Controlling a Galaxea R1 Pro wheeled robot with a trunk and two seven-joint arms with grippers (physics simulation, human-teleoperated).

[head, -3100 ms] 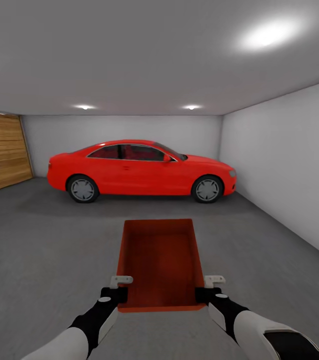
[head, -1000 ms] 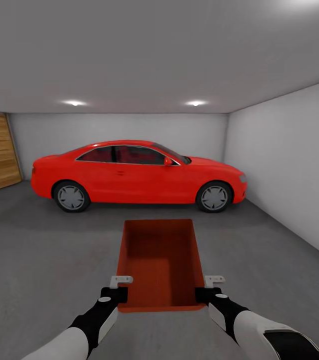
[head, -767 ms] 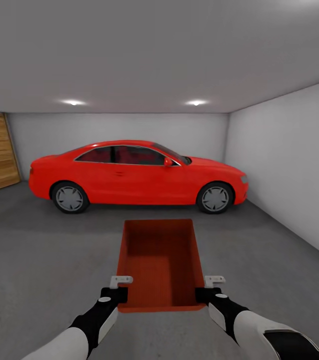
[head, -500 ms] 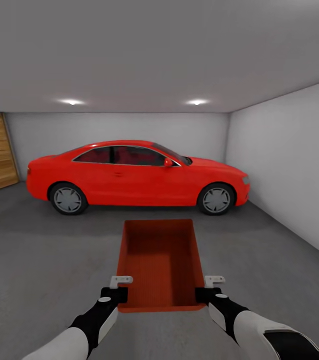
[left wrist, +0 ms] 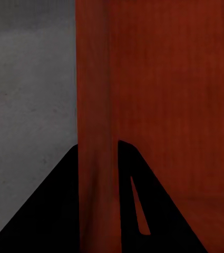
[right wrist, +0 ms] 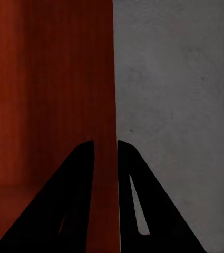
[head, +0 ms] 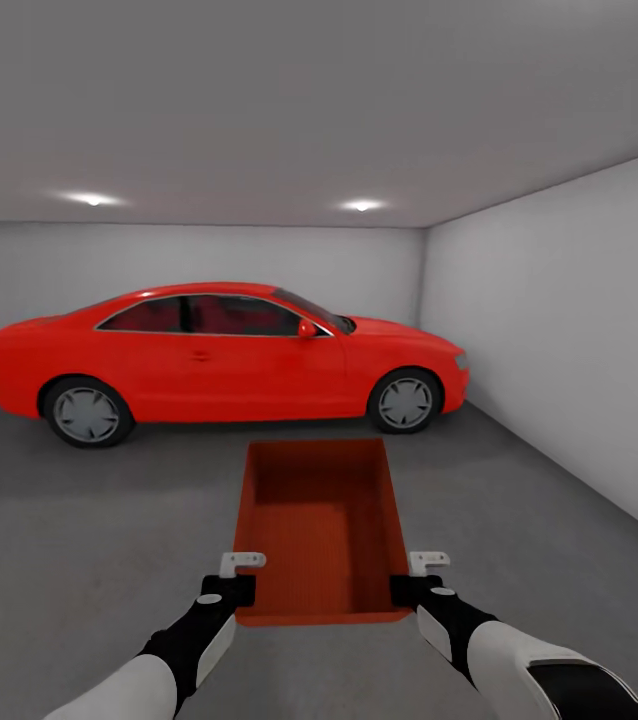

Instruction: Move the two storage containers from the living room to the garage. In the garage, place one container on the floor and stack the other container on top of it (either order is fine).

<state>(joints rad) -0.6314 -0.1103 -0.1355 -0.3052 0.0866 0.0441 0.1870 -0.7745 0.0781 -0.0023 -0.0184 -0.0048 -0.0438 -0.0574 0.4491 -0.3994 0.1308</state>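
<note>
Both grippers hold one orange-red storage container [head: 319, 525] out in front of the robot: the left gripper [head: 237, 578] pinches the near end of its left side wall and the right gripper [head: 417, 578] pinches the near end of its right side wall, and each wrist view shows dark fingers [left wrist: 98, 211] closed narrowly with the thin red wall between them. The bin hangs level and open side up, clear above the grey concrete floor [head: 89, 540] of the garage, with a red car [head: 224, 360] parked across the far end and a white wall [head: 569, 340] on the right. This looks like the carrying step, arrived in the garage but with nothing set down yet. The next move probably calls for turning further right and driving on with the bin still held up, before lowering it evenly until its base rests flat on the floor, then parting both pairs of fingers together so it does not tip.
</note>
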